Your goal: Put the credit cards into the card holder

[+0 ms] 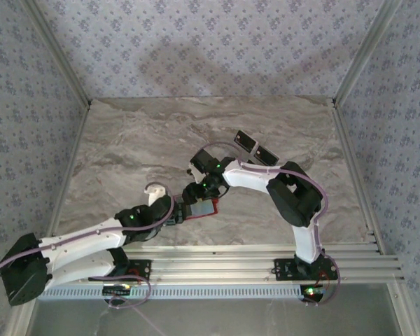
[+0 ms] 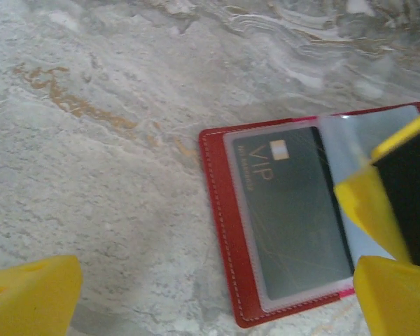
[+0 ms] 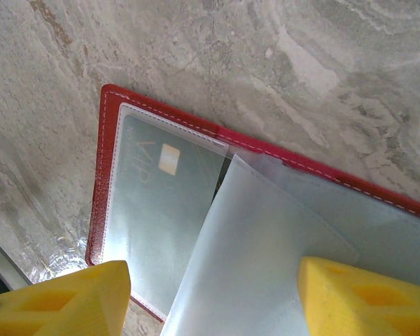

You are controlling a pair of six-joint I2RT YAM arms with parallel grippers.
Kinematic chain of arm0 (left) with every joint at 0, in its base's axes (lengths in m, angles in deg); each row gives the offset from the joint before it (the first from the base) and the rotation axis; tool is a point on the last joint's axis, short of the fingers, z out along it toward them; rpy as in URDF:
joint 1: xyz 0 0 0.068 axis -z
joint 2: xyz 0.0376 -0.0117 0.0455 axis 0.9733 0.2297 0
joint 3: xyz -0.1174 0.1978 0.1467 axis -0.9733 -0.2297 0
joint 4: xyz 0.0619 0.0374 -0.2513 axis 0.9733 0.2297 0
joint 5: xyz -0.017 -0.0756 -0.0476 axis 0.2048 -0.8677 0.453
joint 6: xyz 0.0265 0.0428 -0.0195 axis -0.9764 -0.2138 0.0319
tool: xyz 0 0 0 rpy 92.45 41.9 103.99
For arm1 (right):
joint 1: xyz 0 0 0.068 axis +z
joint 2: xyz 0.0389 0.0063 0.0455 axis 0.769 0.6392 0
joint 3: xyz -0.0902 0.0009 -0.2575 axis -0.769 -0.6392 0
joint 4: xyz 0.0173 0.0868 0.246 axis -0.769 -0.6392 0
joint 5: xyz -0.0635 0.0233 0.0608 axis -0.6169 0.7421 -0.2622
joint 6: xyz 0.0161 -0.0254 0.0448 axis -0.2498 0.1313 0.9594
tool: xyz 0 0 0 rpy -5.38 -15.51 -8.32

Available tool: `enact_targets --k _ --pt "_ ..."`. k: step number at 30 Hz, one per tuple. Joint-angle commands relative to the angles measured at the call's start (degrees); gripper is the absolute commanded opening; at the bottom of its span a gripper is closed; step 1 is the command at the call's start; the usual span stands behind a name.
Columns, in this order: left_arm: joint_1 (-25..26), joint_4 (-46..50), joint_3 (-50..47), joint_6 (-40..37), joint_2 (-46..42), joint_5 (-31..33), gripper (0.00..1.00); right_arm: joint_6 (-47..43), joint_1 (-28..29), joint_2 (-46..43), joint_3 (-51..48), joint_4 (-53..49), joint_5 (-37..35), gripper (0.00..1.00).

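The card holder (image 1: 204, 208) is a red wallet lying open on the marble table, near the front middle. A silvery grey credit card (image 2: 294, 210) marked VIP sits inside its clear left sleeve (image 3: 161, 210). A loose clear plastic leaf (image 3: 266, 252) stands raised over the wallet's other half. My right gripper (image 3: 210, 301) hovers open just above that leaf, one yellow finger on each side. My left gripper (image 2: 210, 301) is wide open at the wallet's near corner, holding nothing. Two black credit cards (image 1: 246, 142) (image 1: 266, 155) lie side by side farther back on the right.
The two grippers (image 1: 178, 215) (image 1: 196, 197) crowd together over the wallet, and the right arm's yellow finger (image 2: 378, 189) is in the left wrist view. A metal rail (image 1: 266, 262) runs along the table's near edge. Patterned walls close in the sides and back.
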Motion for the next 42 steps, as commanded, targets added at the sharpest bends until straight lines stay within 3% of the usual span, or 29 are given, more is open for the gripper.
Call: enact_targets --k 1,16,42 --pt "1.8 -4.0 -1.0 0.5 -1.0 2.1 1.0 1.6 0.2 1.1 -0.2 0.3 1.6 0.67" --pt "3.9 -11.4 0.0 -3.5 5.6 1.5 0.99 2.4 0.2 1.6 0.8 0.3 2.1 0.67" --pt "4.9 -6.3 5.3 -1.6 19.0 6.9 0.99 2.8 -0.1 0.4 1.7 0.0 2.9 0.67"
